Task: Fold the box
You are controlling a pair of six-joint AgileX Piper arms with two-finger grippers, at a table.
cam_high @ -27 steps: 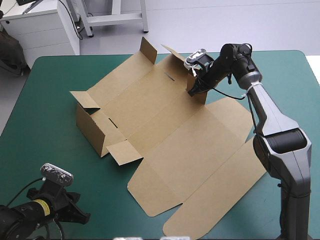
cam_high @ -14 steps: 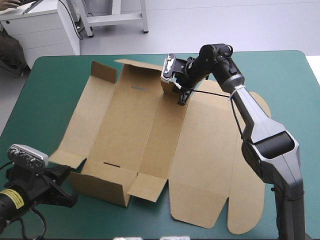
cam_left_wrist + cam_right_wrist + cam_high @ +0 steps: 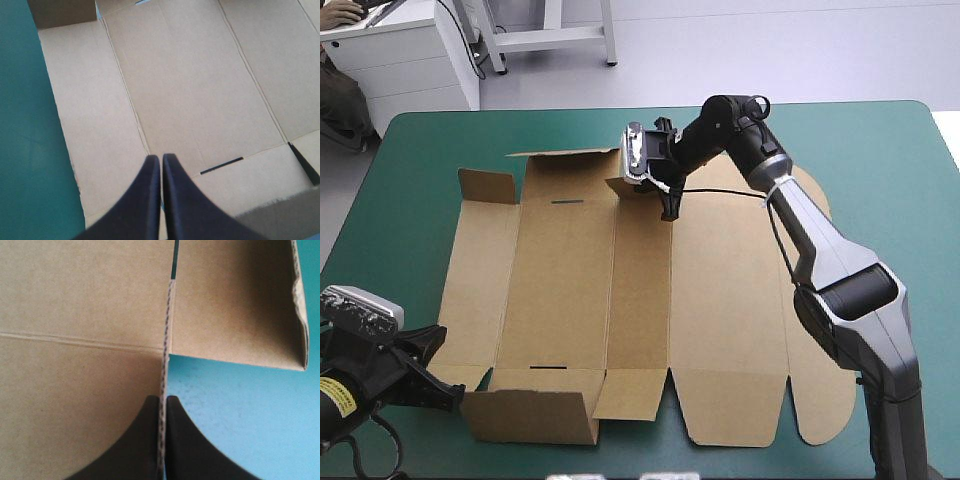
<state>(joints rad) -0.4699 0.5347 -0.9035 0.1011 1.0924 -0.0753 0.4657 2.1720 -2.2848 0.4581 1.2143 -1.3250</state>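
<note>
The brown box (image 3: pixel 570 300) is pictured opened out as a cut sheet across the middle of the teal-green cover (image 3: pixel 400 200), with most of its panels laid flat. Along the sheet's near edge a wall (image 3: pixel 530 418) is raised upright, and a narrow slot (image 3: pixel 545 368) is cut in the panel just behind it. At the far left corner a small flap (image 3: pixel 487 186) is also stood up. The wide lid panel (image 3: pixel 740 300), rounded at its corners, is spread flat toward the table's right side.

At the sheet's far edge the right gripper (image 3: pixel 670 212) is held well above the table. In the right wrist view its black fingers (image 3: pixel 135 440) are closed tight on a standing strip of board (image 3: pixel 164 340). The strip is seen edge-on and runs straight ahead from between them, with brown panel (image 3: pixel 75 315) on one side and bare cover (image 3: pixel 240 405) on the other.

The left gripper (image 3: pixel 445 372) is held high over the sheet's near left corner, just beside the end of the raised wall. In the left wrist view its fingers (image 3: pixel 135 200) are pressed together but for a hairline gap, pointed out over the flat panels (image 3: pixel 190 100) and a slot (image 3: pixel 221 165). No board is caught between them
</note>
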